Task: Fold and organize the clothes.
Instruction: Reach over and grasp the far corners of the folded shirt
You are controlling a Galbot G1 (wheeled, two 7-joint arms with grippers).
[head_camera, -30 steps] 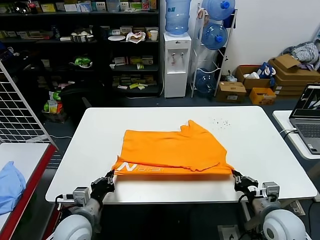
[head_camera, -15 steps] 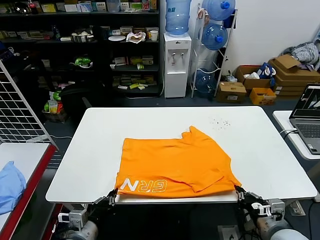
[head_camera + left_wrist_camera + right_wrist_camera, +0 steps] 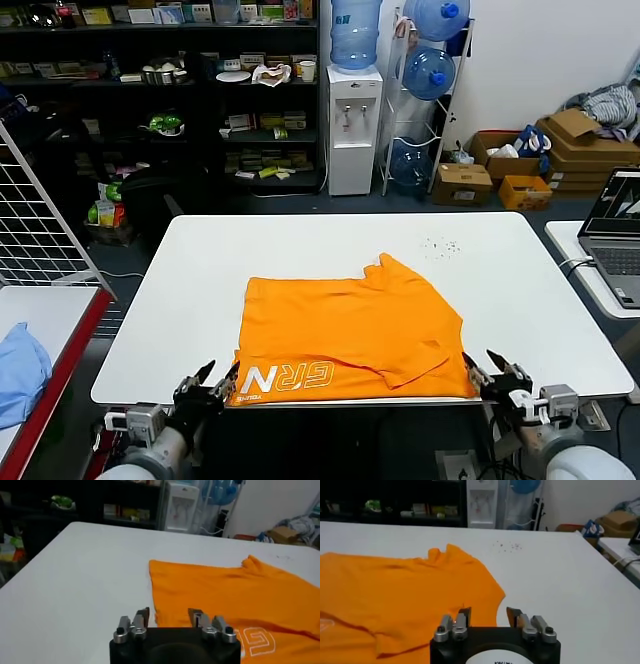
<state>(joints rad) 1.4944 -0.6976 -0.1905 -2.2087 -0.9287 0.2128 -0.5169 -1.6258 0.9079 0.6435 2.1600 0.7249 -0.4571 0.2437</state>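
The orange T-shirt (image 3: 350, 330) lies folded on the white table (image 3: 200, 290), its front hem at the table's near edge, with white lettering (image 3: 290, 376) showing at the front left. My left gripper (image 3: 218, 376) is open and empty just off the shirt's front left corner. My right gripper (image 3: 485, 363) is open and empty just off the front right corner. In the left wrist view the open gripper (image 3: 170, 616) faces the shirt (image 3: 225, 592). In the right wrist view the open gripper (image 3: 489, 614) sits at the shirt's (image 3: 405, 590) edge.
A light blue cloth (image 3: 20, 370) lies on a red-edged side table at the left, beside a wire rack (image 3: 40, 220). A laptop (image 3: 618, 235) stands on a table at the right. Small specks (image 3: 440, 246) dot the far right of the table.
Both grippers pulled the shirt's front corners toward the near table edge, exposing more lettering, then let go and opened. The shirt now lies flat.
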